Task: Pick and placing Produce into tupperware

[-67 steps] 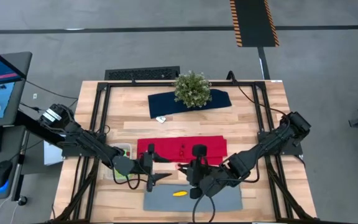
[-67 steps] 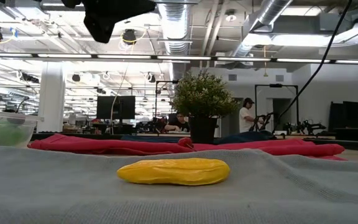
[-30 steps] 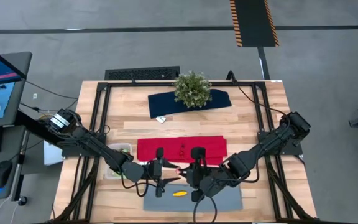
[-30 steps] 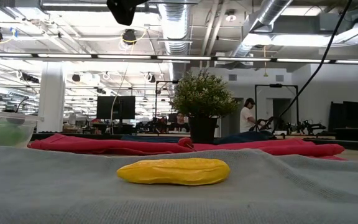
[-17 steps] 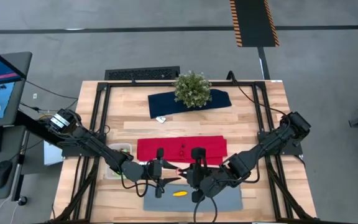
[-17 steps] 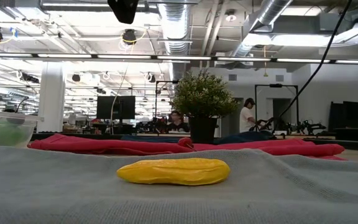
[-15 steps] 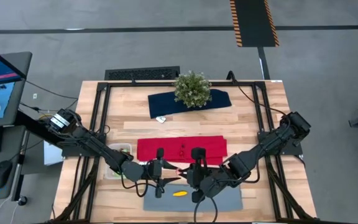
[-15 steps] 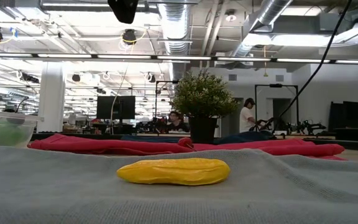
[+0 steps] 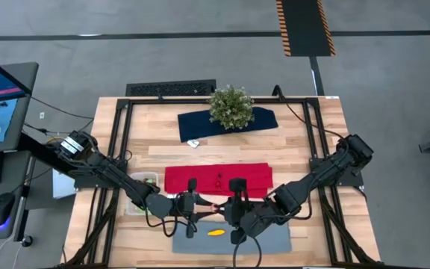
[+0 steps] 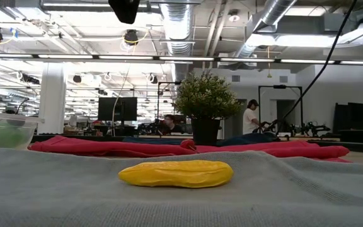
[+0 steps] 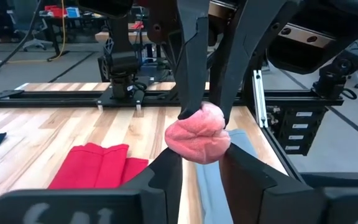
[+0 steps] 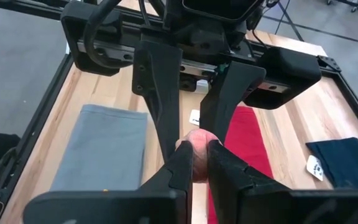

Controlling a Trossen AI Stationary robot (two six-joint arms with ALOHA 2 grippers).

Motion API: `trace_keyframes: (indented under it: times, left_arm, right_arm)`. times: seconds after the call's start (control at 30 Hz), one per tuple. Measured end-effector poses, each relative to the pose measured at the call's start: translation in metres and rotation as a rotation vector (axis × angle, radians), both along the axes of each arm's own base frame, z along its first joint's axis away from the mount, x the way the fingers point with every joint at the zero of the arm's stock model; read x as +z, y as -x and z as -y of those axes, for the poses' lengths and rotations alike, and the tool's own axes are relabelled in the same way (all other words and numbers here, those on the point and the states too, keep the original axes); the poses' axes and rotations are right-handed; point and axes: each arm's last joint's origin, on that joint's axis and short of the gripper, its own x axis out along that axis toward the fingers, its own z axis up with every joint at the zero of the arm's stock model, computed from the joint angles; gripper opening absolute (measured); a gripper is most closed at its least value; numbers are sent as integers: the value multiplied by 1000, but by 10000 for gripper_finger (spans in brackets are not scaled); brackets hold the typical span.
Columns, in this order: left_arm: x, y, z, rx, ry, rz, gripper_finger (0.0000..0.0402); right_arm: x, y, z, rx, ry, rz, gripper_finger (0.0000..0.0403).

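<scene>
Bench centre, 6 o'clock of the red cloth (image 9: pixel 217 179): our left hand (image 11: pixel 197 163) and right hand (image 12: pixel 194 163) both pinch the pink produce (image 11: pixel 198 137); uneven release risks dropping it.

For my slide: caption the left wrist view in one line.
Both grippers, left and right, pinch one pink toy fruit above the wooden table.

My left gripper (image 11: pixel 197 163) and the right gripper (image 11: pixel 205 112) both pinch the pink toy (image 11: pixel 198 137) above the table (image 11: pixel 61 127).
</scene>
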Motion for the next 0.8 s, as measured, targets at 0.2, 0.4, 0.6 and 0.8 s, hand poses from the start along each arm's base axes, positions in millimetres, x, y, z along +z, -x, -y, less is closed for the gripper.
trace_keyframes:
  times: [0.2, 0.4, 0.6, 0.8]
  left_arm:
    - [-2, 0, 0, 0, -4, -6, 74]
    - [-2, 0, 0, 0, -5, -8, 74]
    - [-2, 0, 0, 4, -3, -10, 74]
    - [0, 0, -1, 32, -8, -4, 76]
  right_arm:
    - [-3, -3, 2, 4, -7, -10, 59]
    - [-2, -4, 1, 20, 7, -2, 74]
    - [-3, -4, 2, 1, 22, 5, 123]
    - [-3, -4, 3, -36, 76, 18, 222]
